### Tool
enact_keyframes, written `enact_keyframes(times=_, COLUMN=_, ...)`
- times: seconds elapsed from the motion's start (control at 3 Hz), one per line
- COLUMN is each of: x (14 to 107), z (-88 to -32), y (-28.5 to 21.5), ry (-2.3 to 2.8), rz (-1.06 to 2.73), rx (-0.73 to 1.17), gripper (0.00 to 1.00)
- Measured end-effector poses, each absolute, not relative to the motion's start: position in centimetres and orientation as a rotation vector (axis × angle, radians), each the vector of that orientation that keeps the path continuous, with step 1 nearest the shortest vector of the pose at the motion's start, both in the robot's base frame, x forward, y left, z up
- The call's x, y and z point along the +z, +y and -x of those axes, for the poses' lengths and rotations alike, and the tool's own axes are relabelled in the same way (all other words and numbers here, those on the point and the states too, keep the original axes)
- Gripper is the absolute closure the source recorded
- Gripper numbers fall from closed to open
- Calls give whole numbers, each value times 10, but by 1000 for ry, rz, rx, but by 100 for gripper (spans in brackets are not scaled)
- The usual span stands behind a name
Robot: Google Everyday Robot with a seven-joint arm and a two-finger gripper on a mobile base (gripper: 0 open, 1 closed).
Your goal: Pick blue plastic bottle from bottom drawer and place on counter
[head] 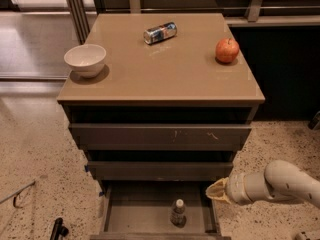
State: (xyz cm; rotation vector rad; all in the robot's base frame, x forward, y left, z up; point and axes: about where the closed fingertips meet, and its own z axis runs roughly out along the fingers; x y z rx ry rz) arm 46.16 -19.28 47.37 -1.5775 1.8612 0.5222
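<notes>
The blue plastic bottle (177, 212) stands upright in the open bottom drawer (114, 219), near its middle, with its white cap up. The gripper (216, 191) is at the end of a white arm that comes in from the lower right. It hangs just above the drawer's right edge, to the right of the bottle and apart from it. The counter (165, 69) is the tan top of the cabinet above.
On the counter stand a white bowl (85, 59) at the left, a metal can (160, 32) lying on its side at the back, and a red apple (227, 50) at the right. Two closed drawers (160, 134) sit above the open one. A dark object (57, 229) lies on the floor at lower left.
</notes>
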Motion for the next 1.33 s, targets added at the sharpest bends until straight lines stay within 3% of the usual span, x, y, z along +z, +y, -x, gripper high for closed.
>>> enact_keyframes(times=0.67, x=367, z=-475, y=-167, ry=1789, rz=1602, rx=596, gripper=100)
enact_keyframes(times=1.0, x=357, z=-471, y=-164, ry=1792, rz=1593, rx=617, gripper=100)
enact_keyframes(times=1.33, x=357, z=-470, y=-163, ry=1793, rz=1594, rx=617, gripper=81)
